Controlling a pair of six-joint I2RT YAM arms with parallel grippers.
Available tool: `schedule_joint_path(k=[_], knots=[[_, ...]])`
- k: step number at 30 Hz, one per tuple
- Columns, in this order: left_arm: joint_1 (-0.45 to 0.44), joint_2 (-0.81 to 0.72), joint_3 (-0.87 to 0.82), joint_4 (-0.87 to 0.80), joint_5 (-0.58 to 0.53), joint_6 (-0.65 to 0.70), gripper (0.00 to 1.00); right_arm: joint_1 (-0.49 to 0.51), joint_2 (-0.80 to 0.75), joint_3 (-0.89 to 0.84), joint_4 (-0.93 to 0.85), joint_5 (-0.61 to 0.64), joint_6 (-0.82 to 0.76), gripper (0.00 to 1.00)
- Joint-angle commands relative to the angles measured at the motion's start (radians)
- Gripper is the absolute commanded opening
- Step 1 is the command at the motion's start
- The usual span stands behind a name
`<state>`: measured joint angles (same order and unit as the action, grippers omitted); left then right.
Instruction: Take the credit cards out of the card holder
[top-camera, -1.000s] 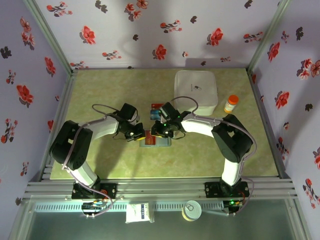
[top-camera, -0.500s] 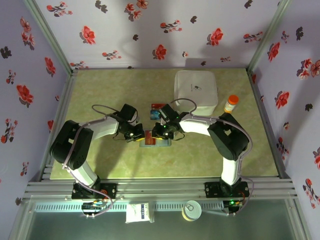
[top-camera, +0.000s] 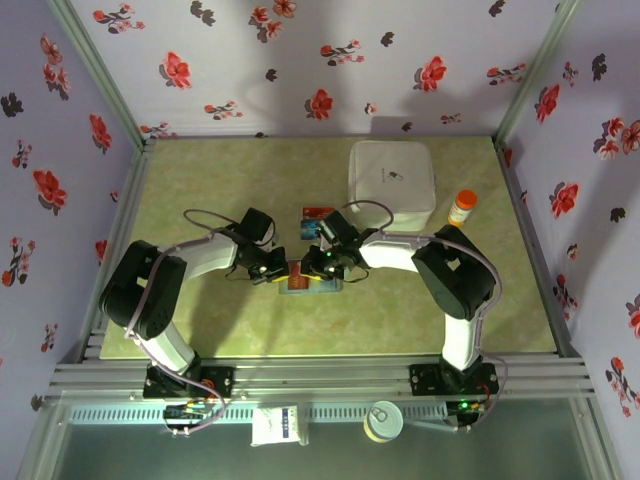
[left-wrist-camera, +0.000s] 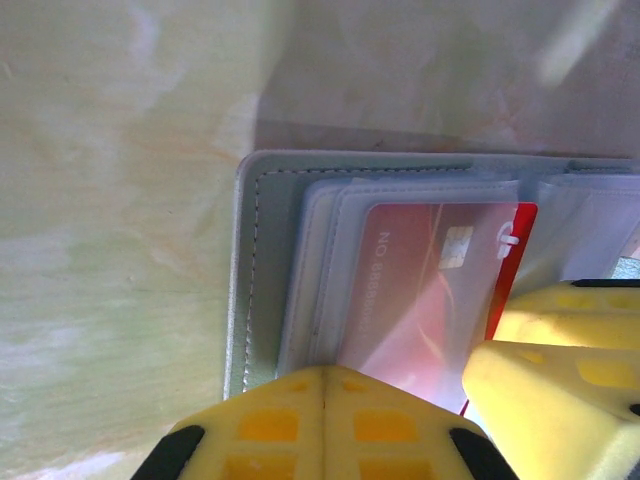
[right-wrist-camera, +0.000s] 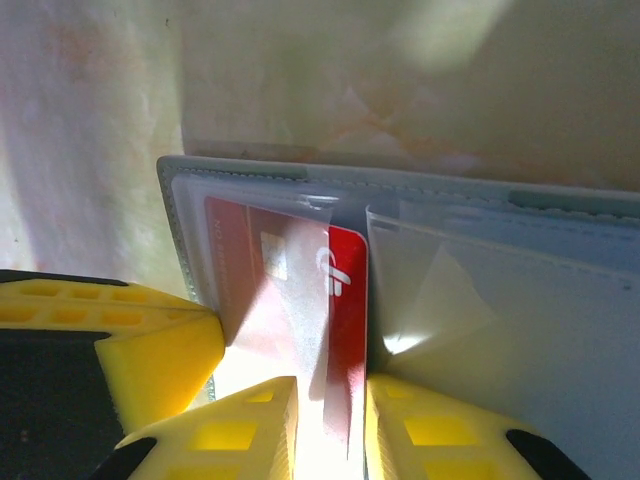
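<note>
At the near edge, below the table (top-camera: 200, 330), a white packet (top-camera: 278, 425) and a round tin (top-camera: 383, 420) are seen lying on the rail. Further in, near the table's middle, the card holder (top-camera: 312, 285) is laid open and flat, with both arms brought together over it. Its left end is pressed down by the left gripper (top-camera: 272, 270), whose yellow fingers are shut tight against each other in the left wrist view (left-wrist-camera: 322, 385), resting on the holder's stitched border (left-wrist-camera: 245, 300). A red card (left-wrist-camera: 420, 290) is seen partly drawn out of a clear sleeve. Its bare red edge (right-wrist-camera: 345, 300) is between the narrowly set fingers of the right gripper (right-wrist-camera: 332, 420), not yet pinched. Just beyond the holder, a blue card (top-camera: 310, 229) and a loose reddish card (top-camera: 318, 212) are laid on the table. Farthest back, a white square box (top-camera: 392, 183) is placed, with an orange bottle (top-camera: 461, 208) stood just beside it on the right.
</note>
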<state>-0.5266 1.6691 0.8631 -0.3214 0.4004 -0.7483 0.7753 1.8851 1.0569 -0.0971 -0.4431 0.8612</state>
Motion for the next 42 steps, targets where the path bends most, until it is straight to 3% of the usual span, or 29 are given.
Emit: schedule_joint_path(k=[1, 18, 42], knots=[[-0.006, 0.019, -0.024, -0.021, -0.022, 0.024, 0.02, 0.007, -0.037, -0.019, 0.049, -0.020, 0.026, 0.24], [-0.006, 0.015, -0.023, -0.026, -0.022, 0.026, 0.02, -0.006, -0.085, -0.083, 0.167, -0.034, 0.090, 0.18], [-0.006, 0.019, -0.004, -0.048, -0.027, 0.036, 0.01, -0.025, -0.112, -0.128, 0.192, -0.031, 0.102, 0.07]])
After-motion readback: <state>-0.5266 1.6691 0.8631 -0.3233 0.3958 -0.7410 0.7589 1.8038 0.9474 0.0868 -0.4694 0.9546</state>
